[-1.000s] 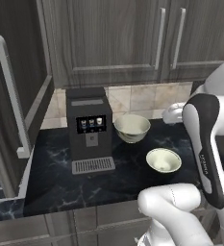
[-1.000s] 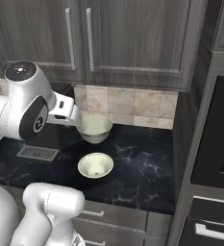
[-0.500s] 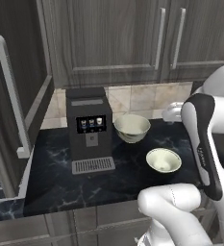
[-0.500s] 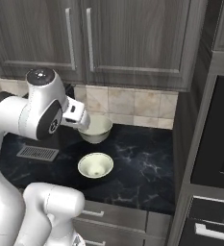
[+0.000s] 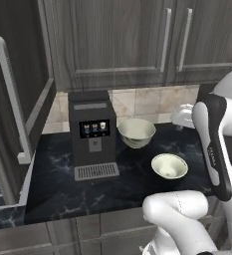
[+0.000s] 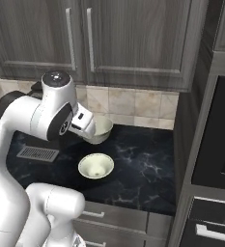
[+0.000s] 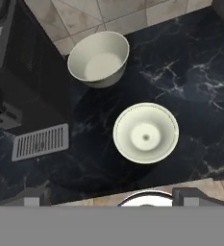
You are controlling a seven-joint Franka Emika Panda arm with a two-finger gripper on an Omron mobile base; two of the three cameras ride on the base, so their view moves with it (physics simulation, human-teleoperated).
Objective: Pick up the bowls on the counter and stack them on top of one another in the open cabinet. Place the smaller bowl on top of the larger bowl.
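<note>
The larger bowl (image 5: 136, 132) (image 7: 99, 58), deep and cream, stands on the black counter (image 5: 58, 189) near the tiled back wall. The smaller bowl (image 5: 169, 166) (image 6: 95, 166) (image 7: 145, 133), shallow and plain, sits in front of it to the right. My gripper (image 7: 113, 196) hangs high over the counter looking down on both bowls, open wide with nothing between its fingertips (image 7: 34, 196). The smaller bowl lies closest below it. In the right base view my arm covers part of the larger bowl (image 6: 102, 129). The open cabinet's long silver bar handle (image 5: 12, 94) shows at the far left.
A dark coffee machine (image 5: 90, 134) with a steel drip grille (image 7: 40, 141) stands just left of the larger bowl. Closed double-door wall cabinets (image 5: 137, 40) hang above. A tall oven unit (image 6: 215, 144) borders the counter's right end.
My arm has swung its upper part rightward and forward, bringing the hand over the bowls. Both bowls stay where they were. The jaws stay wide.
</note>
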